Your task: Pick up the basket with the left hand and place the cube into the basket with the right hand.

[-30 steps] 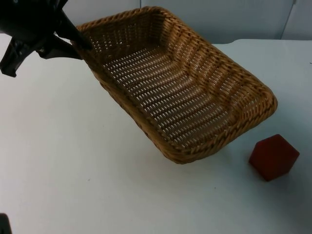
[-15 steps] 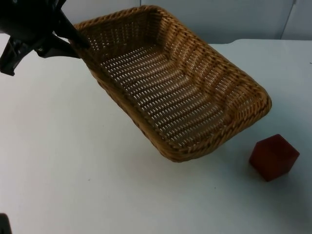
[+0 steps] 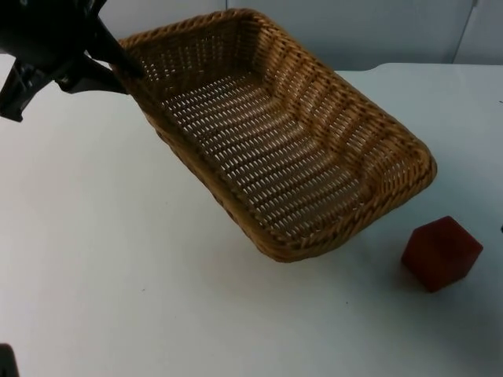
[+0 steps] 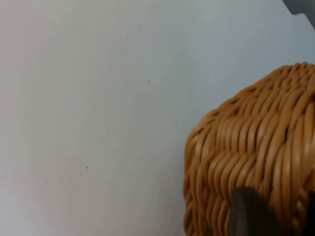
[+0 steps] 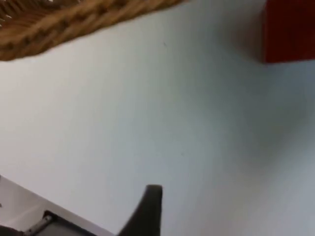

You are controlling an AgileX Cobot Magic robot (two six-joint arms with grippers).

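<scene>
- The left end effector (image 3: 130, 75) is clamped on the rim at the far left corner of the basket (image 3: 275, 149), holding it tilted with that end raised; in the left wrist view a black fingertip (image 4: 248, 211) presses against the woven wall (image 4: 256, 157).
- The right end effector looks down onto the counter; one dark fingertip (image 5: 150, 209) shows, and I cannot tell whether its fingers are apart or closed.
- The white counter (image 3: 118, 275) carries the red cube.
- The wicker basket is rectangular and has nothing in it; its near right corner sits low, near the cube.
- The red cube (image 3: 441, 253) rests on the counter just beside that corner, outside the basket, apart from it.
</scene>
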